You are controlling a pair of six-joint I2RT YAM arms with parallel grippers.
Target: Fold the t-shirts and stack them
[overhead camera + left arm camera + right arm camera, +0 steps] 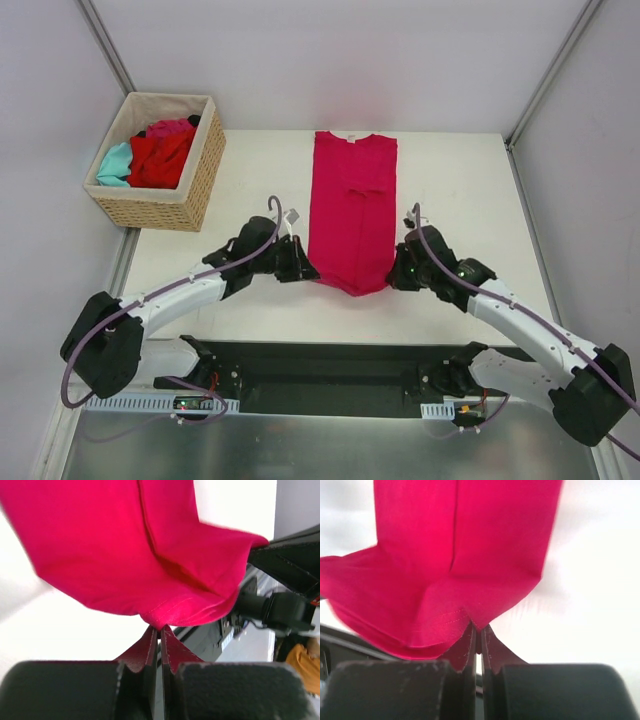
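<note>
Long magenta-pink cloth t-shirt (352,205), sides folded in, lies mid white table (470,200), collar far. Left gripper (304,268) is clamped on its near-left hem corner, right gripper (397,272) on the near-right. Red, teal and pink t-shirts (158,155) are heaped in a tan wicker basket (205,172), far left.

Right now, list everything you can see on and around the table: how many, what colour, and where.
magenta t-shirt: one, magenta-pink, folded lengthwise, lying mid-table
basket: one, tan wicker with pale lining, far left
red cloth: one, red, crumpled in the basket's middle
teal cloth: one, teal, basket's left side
pink cloth: one, pink, basket's far side
table: one, white, under the t-shirt
left gripper: one, black, shut on the magenta t-shirt's near left corner
right gripper: one, black, shut on its near right corner
</note>
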